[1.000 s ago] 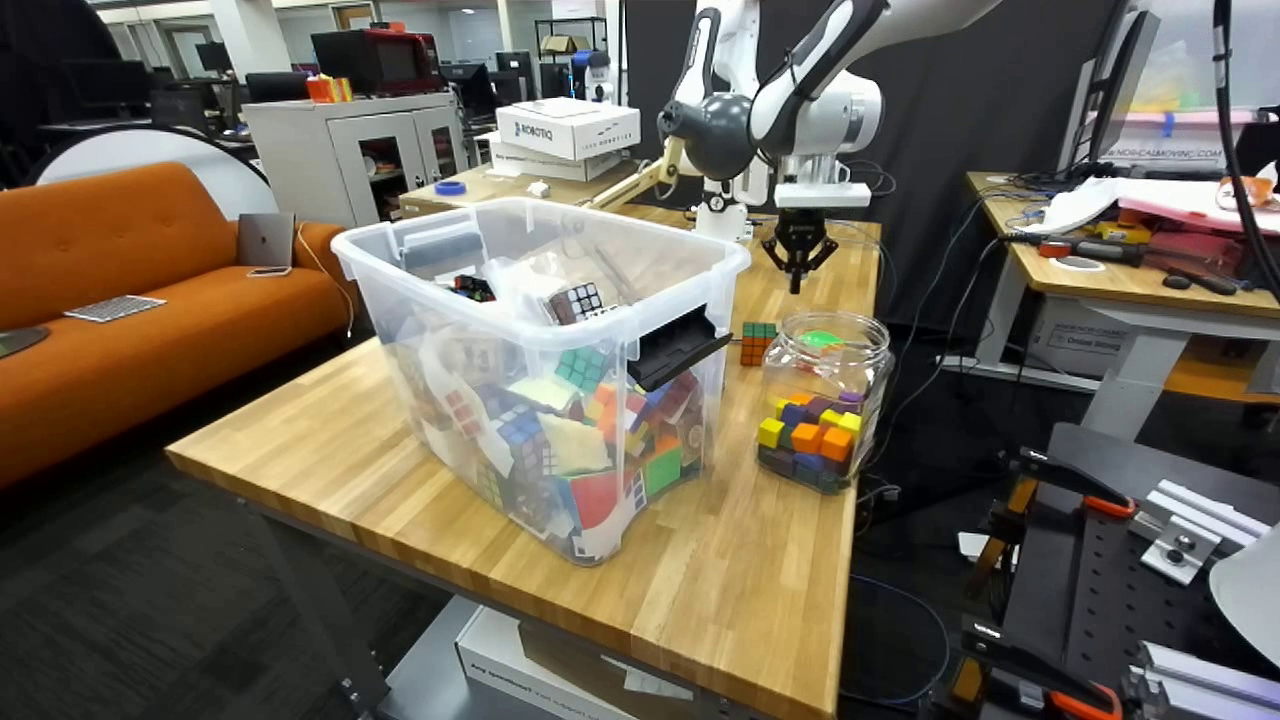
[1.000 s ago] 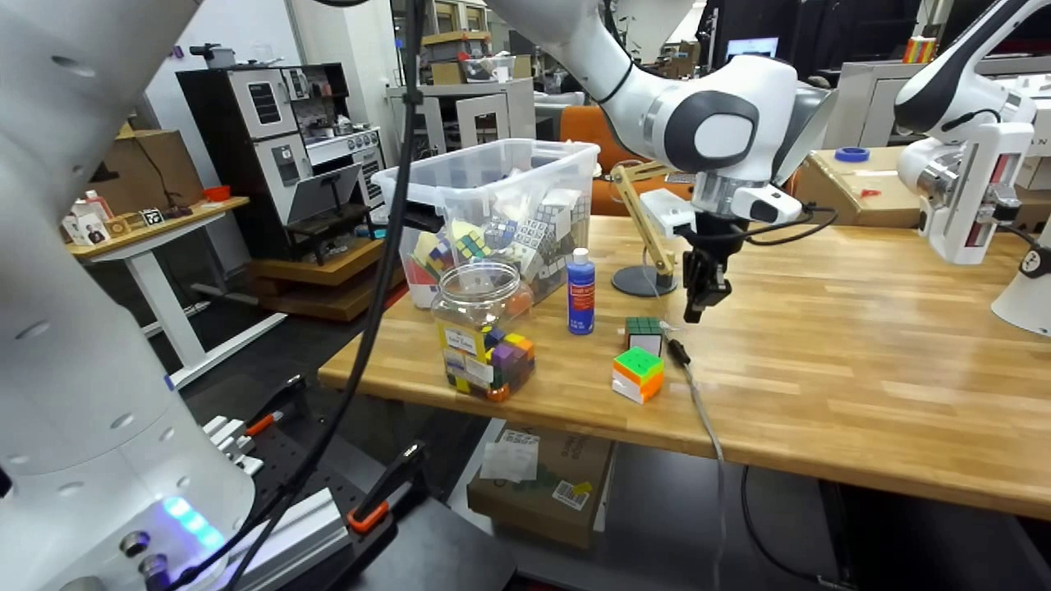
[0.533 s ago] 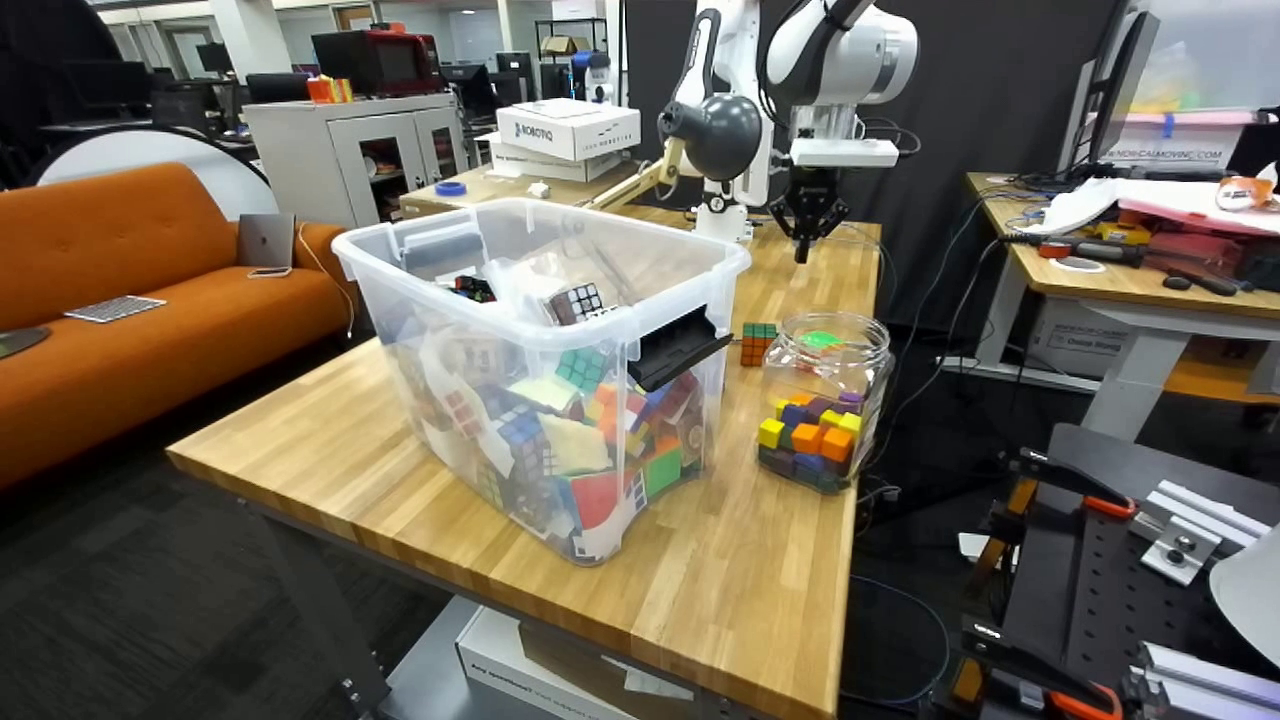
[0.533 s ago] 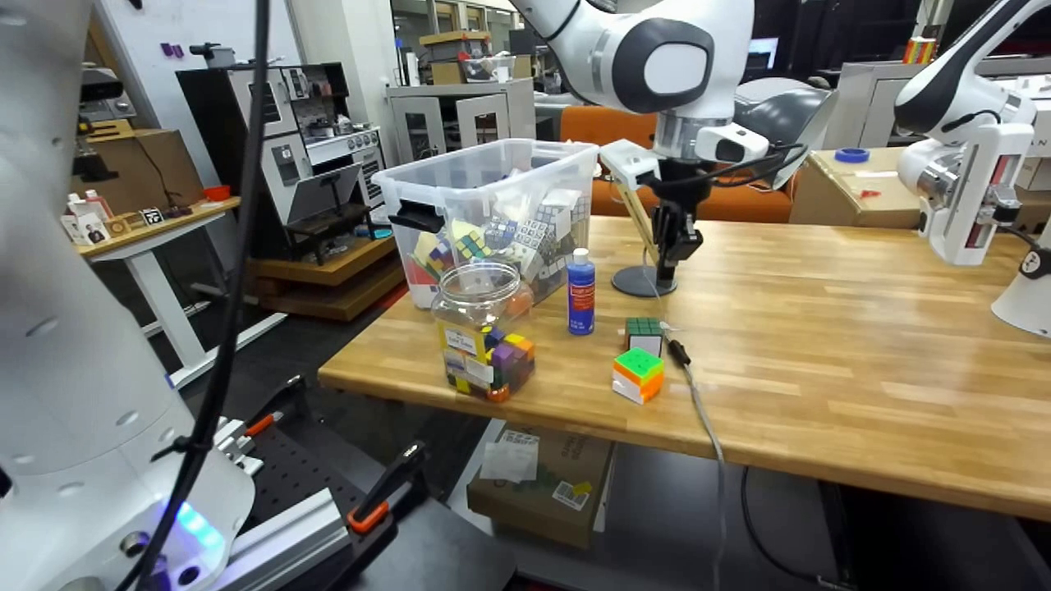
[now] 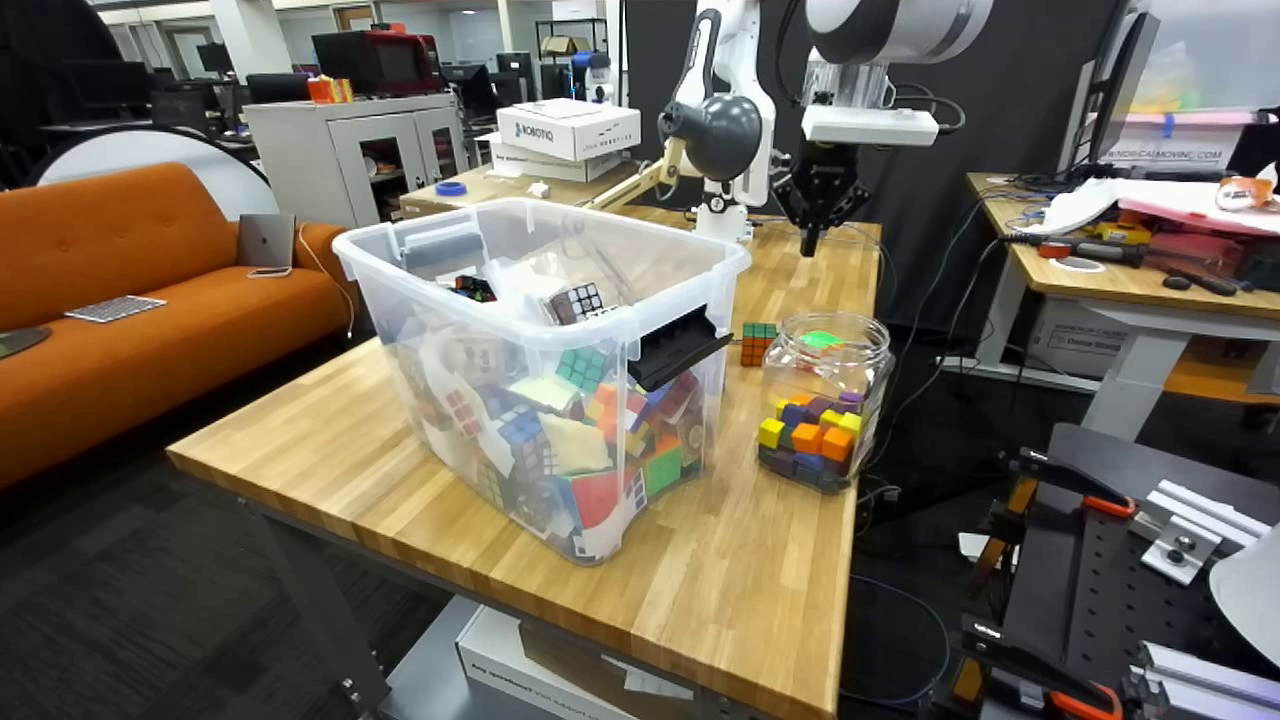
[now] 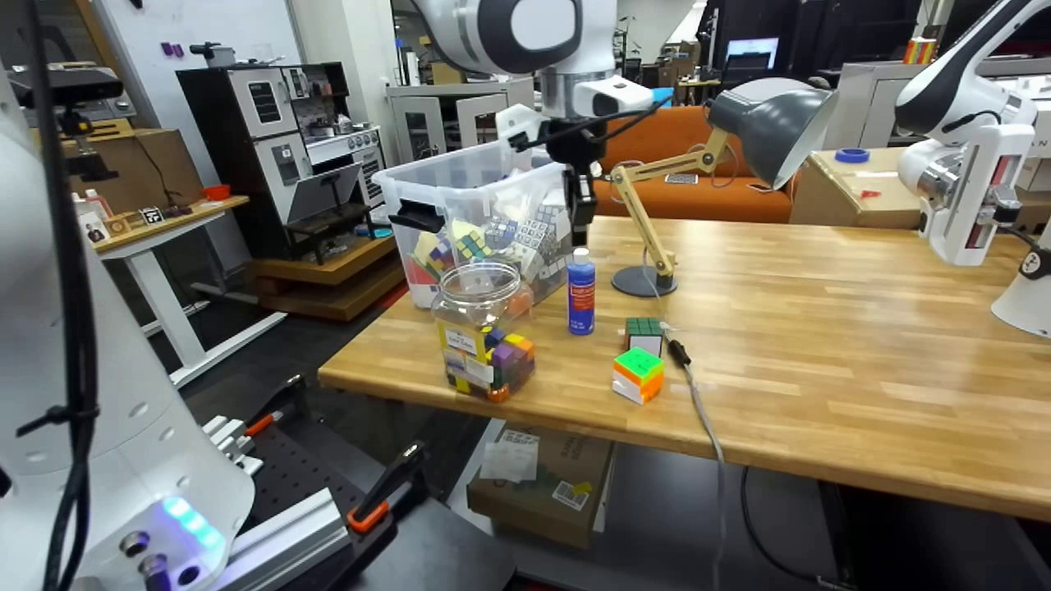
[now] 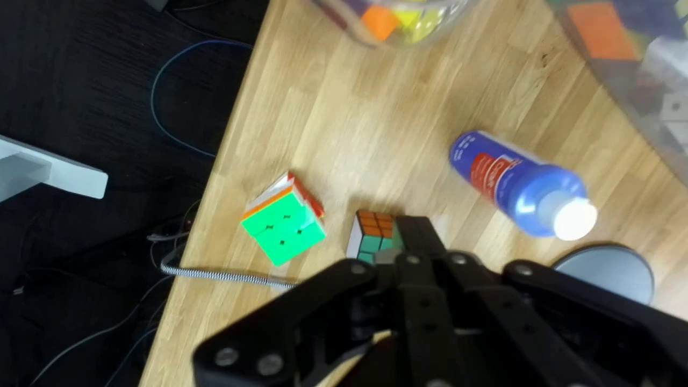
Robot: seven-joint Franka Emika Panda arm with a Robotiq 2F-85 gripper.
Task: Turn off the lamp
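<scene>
The lamp has a jointed light wooden arm and a dark grey round head; the head shows in both exterior views. Its round grey base stands on the table and shows in the wrist view. A grey cord with a black inline piece lies across the table and over its edge. My gripper is shut and empty, fingertips together, in the wrist view. In the exterior views it hangs pointing down above the table, apart from the lamp. Whether the lamp is lit cannot be told.
A blue bottle stands near the lamp base. Two puzzle cubes, one green and orange, one dark green, sit near the cord. A clear jar of blocks and a large clear bin stand beside them.
My gripper has risen and moved from near the lamp's base toward the bin and bottle, uncovering the lamp's arm and head in an exterior view. It has stayed shut. The lamp has not moved.
</scene>
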